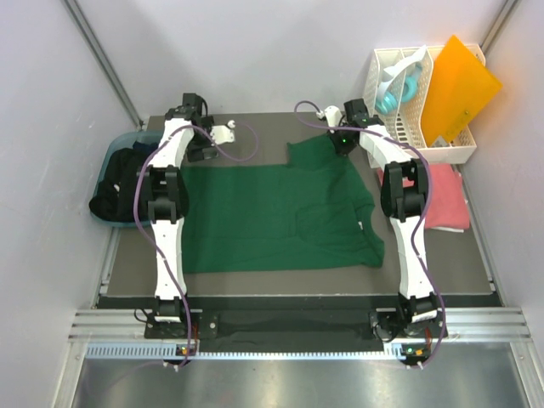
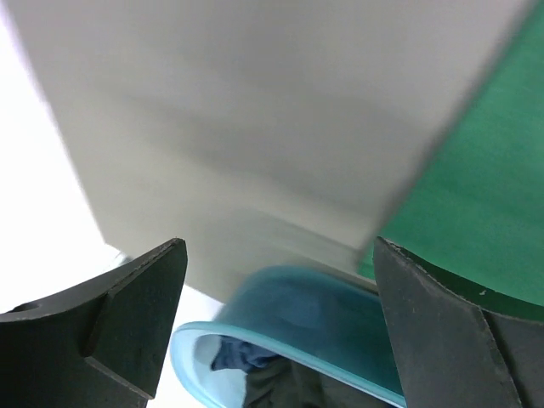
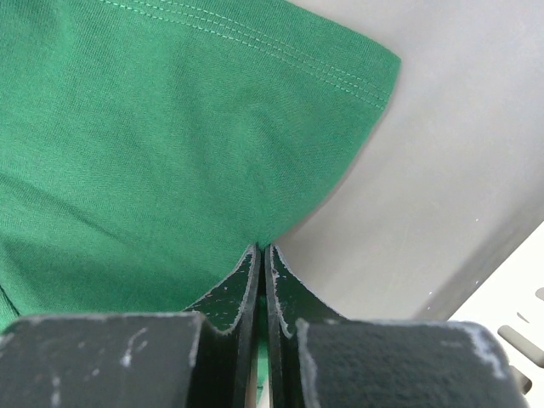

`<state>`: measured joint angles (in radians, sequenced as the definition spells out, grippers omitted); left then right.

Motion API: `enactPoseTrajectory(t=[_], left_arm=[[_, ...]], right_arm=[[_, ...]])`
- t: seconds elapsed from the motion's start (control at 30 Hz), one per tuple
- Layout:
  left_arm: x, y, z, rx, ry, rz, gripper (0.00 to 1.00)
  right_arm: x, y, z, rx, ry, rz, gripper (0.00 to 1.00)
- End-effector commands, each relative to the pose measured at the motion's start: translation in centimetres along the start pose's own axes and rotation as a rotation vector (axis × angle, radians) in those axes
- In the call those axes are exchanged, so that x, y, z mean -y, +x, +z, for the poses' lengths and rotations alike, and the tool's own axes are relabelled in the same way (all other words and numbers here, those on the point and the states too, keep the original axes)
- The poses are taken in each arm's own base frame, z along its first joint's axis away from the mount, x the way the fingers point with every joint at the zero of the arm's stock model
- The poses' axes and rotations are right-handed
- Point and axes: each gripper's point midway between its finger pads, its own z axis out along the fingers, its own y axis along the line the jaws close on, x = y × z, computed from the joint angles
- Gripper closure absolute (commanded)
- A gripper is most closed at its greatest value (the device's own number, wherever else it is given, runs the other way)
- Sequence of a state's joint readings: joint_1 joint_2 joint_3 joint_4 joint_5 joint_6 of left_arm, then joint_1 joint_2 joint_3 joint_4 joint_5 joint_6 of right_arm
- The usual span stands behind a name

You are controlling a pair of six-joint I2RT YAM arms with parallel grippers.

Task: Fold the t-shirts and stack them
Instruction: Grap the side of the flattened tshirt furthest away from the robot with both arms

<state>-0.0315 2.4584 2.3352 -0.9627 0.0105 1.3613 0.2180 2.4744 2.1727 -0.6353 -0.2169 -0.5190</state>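
green shirt [image 1: 272,217] barely folded; my right claw [image 3: 262,252] pinches its sleeve, left claw [image 2: 279,255] gapes empty; dark shirts [image 1: 115,200] left of it wait.

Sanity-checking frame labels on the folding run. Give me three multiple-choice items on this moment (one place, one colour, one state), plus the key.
1. Where does the pink t-shirt lie?
A. at the right, on the near side of the white rack
B. in the blue bin
C. on the floor

2. What colour is the spread-out t-shirt?
A. black
B. green
C. pink

3. How is the left gripper?
A. shut on cloth
B. open, holding nothing
C. shut on the bin's rim

Key: 1 A, it lies folded flat there in the top view; 2 B, green cloth covers the middle; 3 B, the wrist view shows its fingers wide apart with nothing between them.
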Motion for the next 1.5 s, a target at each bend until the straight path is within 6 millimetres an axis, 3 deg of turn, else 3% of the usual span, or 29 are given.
enactPoseTrajectory(t=[0.0,0.17,0.6,0.77,0.87,0.93,0.97,1.03,1.07,1.27,1.47], left_arm=[[4.0,1.2,-1.0,-0.016,0.188,0.067,0.06],[6.6,2.3,-0.1,-0.054,0.296,0.082,0.08],[7.8,3.9,3.3,-0.097,0.339,0.132,0.11],[9.2,4.3,4.2,-0.104,0.396,0.165,0.15],[9.8,4.5,4.5,-0.109,0.423,0.175,0.28],[10.2,4.6,4.7,-0.109,0.436,0.173,0.58],[10.3,4.6,4.7,-0.112,0.437,0.166,0.64],[10.5,4.8,4.9,-0.123,0.444,0.164,0.96],[10.5,4.9,4.9,-0.13,0.438,0.153,1.0],[10.4,4.8,4.7,-0.134,0.419,0.133,1.0],[8.5,4.1,3.4,-0.105,0.332,0.1,1.0]], right_arm=[[0.7,-4.2,-2.8,0.09,0.051,-0.047,1.0],[0.5,-4.3,-3.0,0.089,0.051,-0.051,1.0],[-0.2,-5.6,-4.2,0.111,0.053,-0.069,1.0],[-0.6,-5.8,-4.4,0.113,0.054,-0.084,1.0],[-0.5,-5.9,-4.5,0.112,0.061,-0.086,1.0],[-0.5,-6.0,-4.5,0.116,0.064,-0.088,1.0],[-0.6,-6.0,-4.4,0.112,0.064,-0.09,1.0],[-0.6,-6.0,-4.3,0.112,0.067,-0.092,1.0],[-0.7,-6.0,-4.3,0.111,0.065,-0.093,1.0],[-1.1,-6.2,-4.0,0.112,0.061,-0.105,1.0],[-1.2,-6.5,-4.1,0.118,0.062,-0.108,1.0]])
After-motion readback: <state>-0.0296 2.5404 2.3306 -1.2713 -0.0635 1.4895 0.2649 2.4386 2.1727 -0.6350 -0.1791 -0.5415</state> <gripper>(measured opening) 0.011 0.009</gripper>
